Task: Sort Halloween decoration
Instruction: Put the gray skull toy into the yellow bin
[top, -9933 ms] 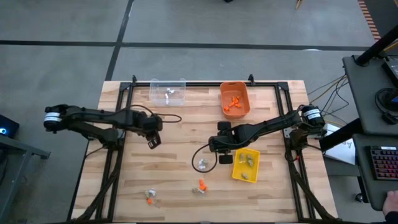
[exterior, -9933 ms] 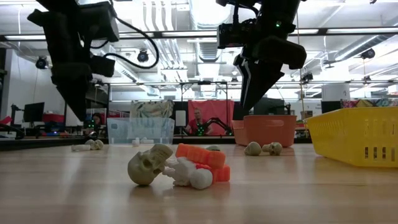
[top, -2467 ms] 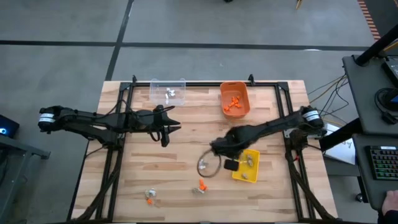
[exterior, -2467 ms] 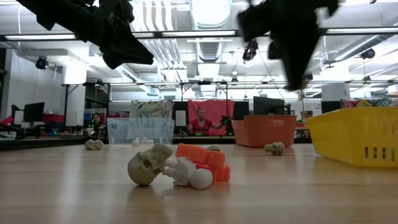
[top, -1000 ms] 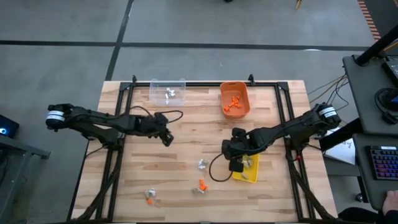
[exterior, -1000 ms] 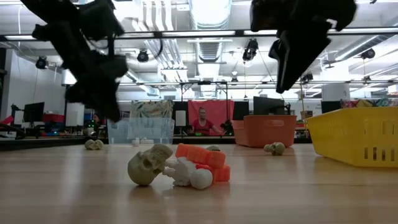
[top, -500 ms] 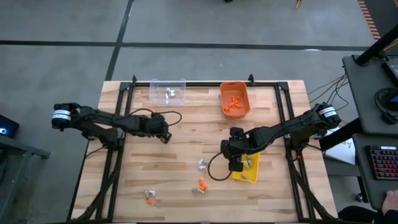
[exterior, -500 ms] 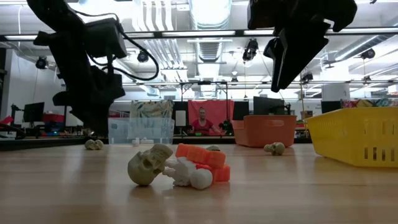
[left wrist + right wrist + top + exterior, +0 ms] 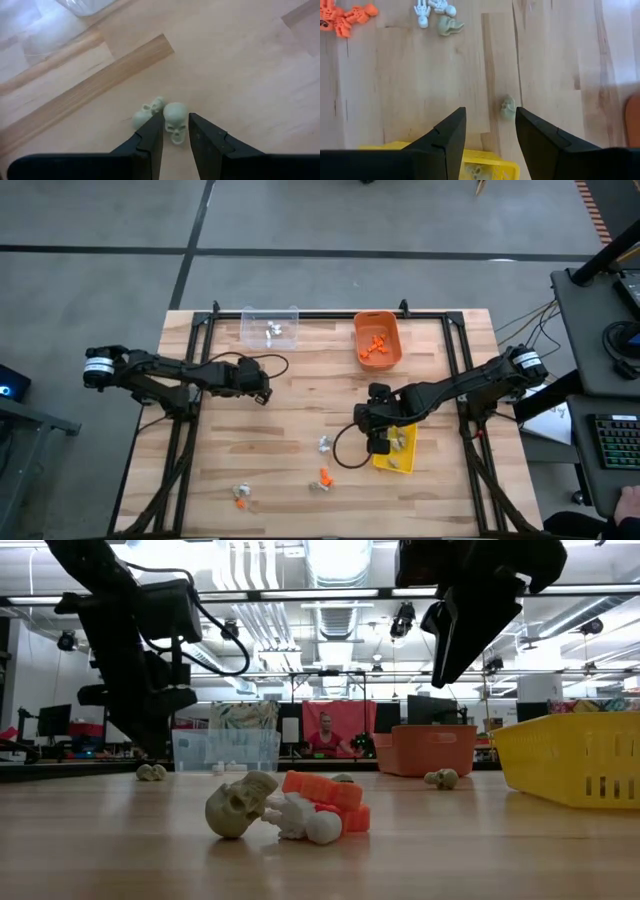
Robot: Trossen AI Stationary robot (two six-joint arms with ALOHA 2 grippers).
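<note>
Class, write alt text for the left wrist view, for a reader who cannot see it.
The left gripper has its two dark fingers on either side of a pale tan-grey skull trinket on the wooden table. A second skull lies beside it, and a clear bin's corner shows farther off.

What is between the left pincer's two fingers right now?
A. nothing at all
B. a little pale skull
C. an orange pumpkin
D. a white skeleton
B: in the left wrist view a little pale skull sits on the wood between the left pincer fingers, with a second skull lying right beside it.
</note>
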